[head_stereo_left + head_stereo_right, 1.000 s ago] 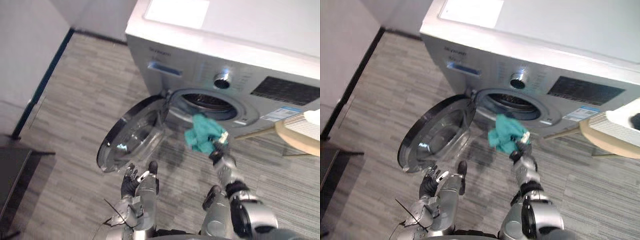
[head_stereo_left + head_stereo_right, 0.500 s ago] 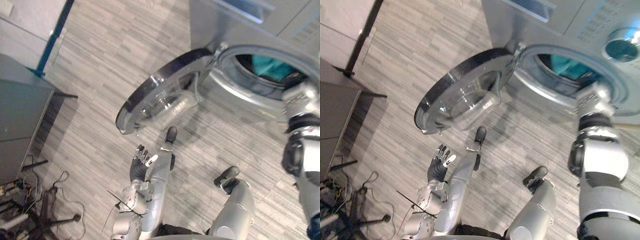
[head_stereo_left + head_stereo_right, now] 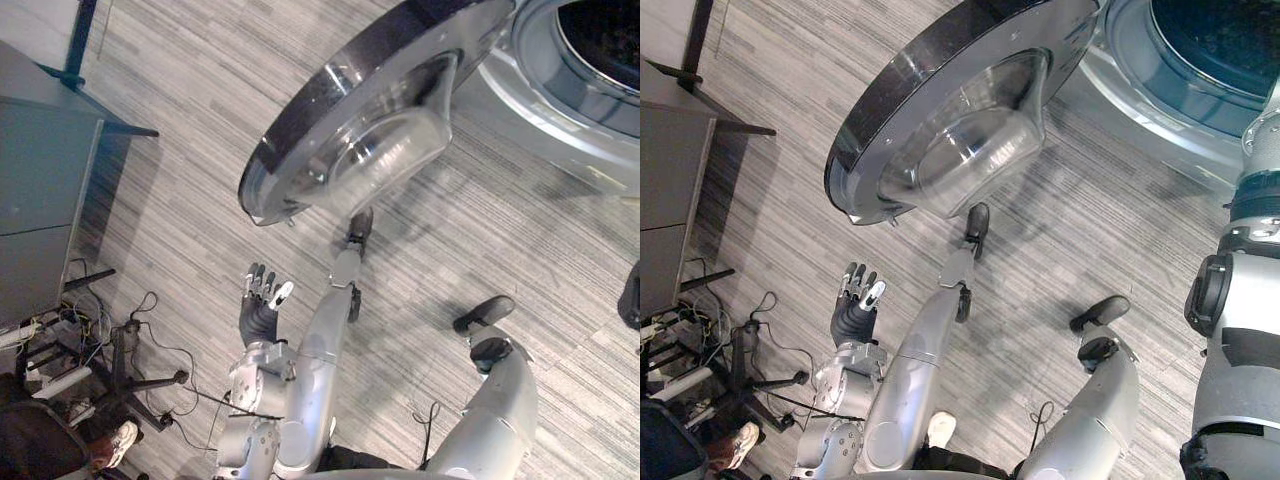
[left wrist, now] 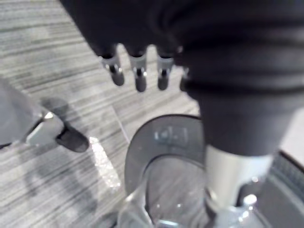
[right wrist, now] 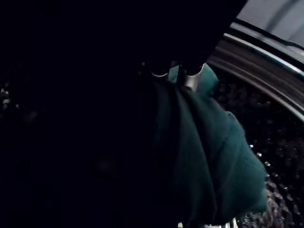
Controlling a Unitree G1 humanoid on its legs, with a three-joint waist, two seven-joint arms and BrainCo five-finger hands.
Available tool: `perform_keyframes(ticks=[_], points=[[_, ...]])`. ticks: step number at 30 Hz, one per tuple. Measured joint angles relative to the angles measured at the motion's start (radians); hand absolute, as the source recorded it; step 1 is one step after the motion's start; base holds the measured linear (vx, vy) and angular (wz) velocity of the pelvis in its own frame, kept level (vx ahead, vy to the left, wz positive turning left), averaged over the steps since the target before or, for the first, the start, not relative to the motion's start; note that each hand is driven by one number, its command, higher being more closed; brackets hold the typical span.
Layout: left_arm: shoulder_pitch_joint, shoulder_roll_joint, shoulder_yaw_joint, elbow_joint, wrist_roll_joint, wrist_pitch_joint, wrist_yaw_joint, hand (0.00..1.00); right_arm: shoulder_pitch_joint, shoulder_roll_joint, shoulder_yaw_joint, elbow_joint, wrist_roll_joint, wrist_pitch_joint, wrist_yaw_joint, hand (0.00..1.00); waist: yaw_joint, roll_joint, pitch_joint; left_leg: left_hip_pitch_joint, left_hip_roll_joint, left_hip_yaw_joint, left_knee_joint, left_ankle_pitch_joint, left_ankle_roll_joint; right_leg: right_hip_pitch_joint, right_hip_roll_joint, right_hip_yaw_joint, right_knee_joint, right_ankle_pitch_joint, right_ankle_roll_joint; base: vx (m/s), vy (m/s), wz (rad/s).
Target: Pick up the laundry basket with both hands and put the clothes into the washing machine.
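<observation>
Inside drum (image 5: 280,156), right hand (image 5: 192,81) clamped on teal cloth (image 5: 213,156), left hand (image 3: 262,305) spread below open door (image 3: 335,95)

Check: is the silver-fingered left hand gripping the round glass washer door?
No, the left hand is open, apart from the door and touching nothing; the right hand holds the teal cloth.

The crumpled teal cloth (image 5: 209,156), earlier outside the opening, now hangs from the right hand (image 5: 191,81) inside the washing machine's dark perforated metal drum (image 3: 1218,42) at one o'clock.
</observation>
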Motion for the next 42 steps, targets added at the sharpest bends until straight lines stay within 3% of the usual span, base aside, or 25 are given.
perform_keyframes(ticks=[4, 9, 15, 22, 27, 30, 32, 33, 35, 40, 42], points=[[0.000, 0.000, -0.007, -0.001, -0.004, -0.003, -0.004, 0.00, 0.000, 0.067, -0.079, -0.046, 0.000, -0.051, -0.001, 0.00, -0.003, 0.002, 0.000, 0.000, 0.001, 0.004, 0.012, 0.004, 0.005, -0.002, -0.004, -0.001, 0.018, -0.005, 0.006, 0.05, -0.021, 0.01], [0.000, 0.000, -0.008, 0.000, -0.018, -0.003, -0.005, 0.00, 0.001, 0.091, -0.169, -0.050, 0.000, -0.051, 0.000, 0.00, 0.010, 0.009, -0.001, 0.000, -0.001, -0.004, 0.024, 0.003, 0.004, -0.001, -0.020, -0.006, 0.052, -0.028, -0.002, 0.02, -0.020, 0.07], [-0.007, 0.002, -0.022, 0.002, -0.020, -0.002, -0.007, 0.00, 0.060, 0.116, -0.204, -0.053, -0.125, 0.090, 0.051, 0.00, 0.012, 0.009, -0.001, 0.041, 0.003, 0.015, 0.027, -0.005, 0.015, 0.014, -0.012, 0.026, 0.057, -0.041, -0.008, 0.02, -0.023, -0.05], [-0.063, 0.015, -0.022, 0.091, -0.020, -0.005, -0.007, 0.00, 0.267, 0.226, -0.275, -0.086, -0.231, 0.115, 0.183, 0.00, 0.003, 0.012, -0.003, 0.143, 0.032, 0.038, 0.025, -0.040, 0.017, 0.128, 0.038, 0.031, -0.028, -0.021, -0.007, 0.06, -0.005, -0.17], [-0.083, 0.012, 0.003, 0.156, -0.019, -0.004, -0.014, 0.00, 0.493, 0.355, -0.293, -0.149, -0.289, 0.136, 0.243, 0.00, -0.035, 0.010, -0.004, 0.217, 0.043, 0.065, 0.008, -0.054, 0.016, 0.196, 0.057, 0.042, -0.077, -0.005, 0.006, 0.04, 0.017, -0.14], [-0.086, 0.006, 0.032, 0.190, -0.018, 0.000, -0.027, 0.00, 0.709, 0.518, -0.292, -0.262, -0.315, 0.137, 0.244, 0.00, -0.058, -0.008, -0.019, 0.263, 0.058, 0.086, 0.012, -0.073, 0.009, 0.232, 0.071, 0.052, -0.094, -0.004, 0.006, 0.04, -0.028, -0.23], [-0.087, 0.003, 0.078, 0.242, -0.018, 0.004, -0.027, 0.00, 0.865, 0.644, -0.274, -0.306, -0.324, 0.137, 0.244, 0.00, -0.095, -0.033, -0.038, 0.299, 0.076, 0.100, 0.033, -0.098, 0.002, 0.266, 0.087, 0.064, -0.099, -0.004, 0.006, 0.08, -0.064, -0.25], [-0.086, 0.002, 0.084, 0.253, -0.018, 0.006, -0.027, 0.00, 0.909, 0.668, -0.263, -0.323, -0.324, 0.136, 0.245, 0.00, -0.102, -0.038, -0.040, 0.312, 0.082, 0.104, 0.043, -0.109, -0.001, 0.283, 0.091, 0.066, -0.103, -0.004, 0.006, 0.07, -0.063, -0.36], [-0.081, 0.000, 0.111, 0.279, -0.017, 0.016, -0.028, 0.00, 1.072, 0.761, -0.233, -0.377, -0.335, 0.134, 0.269, 0.00, -0.121, -0.073, -0.057, 0.393, 0.103, 0.137, 0.053, -0.141, -0.009, 0.341, 0.107, 0.094, -0.123, -0.008, 0.007, 0.05, -0.054, -0.43], [-0.045, -0.002, 0.153, 0.280, -0.015, 0.027, -0.054, 0.00, 1.331, 0.875, -0.194, -0.467, -0.344, 0.133, 0.322, 0.00, -0.163, -0.132, -0.089, 0.551, 0.127, 0.175, 0.009, -0.170, -0.026, 0.469, 0.142, 0.104, -0.176, -0.026, -0.001, 0.02, -0.053, -0.28], [-0.006, -0.003, 0.159, 0.283, -0.007, 0.029, -0.070, 0.00, 1.440, 0.895, -0.190, -0.482, -0.348, 0.135, 0.333, 0.00, -0.180, -0.148, -0.133, 0.614, 0.143, 0.200, -0.035, -0.169, -0.028, 0.528, 0.161, 0.092, -0.218, -0.026, 0.000, 0.05, -0.058, -0.17]])
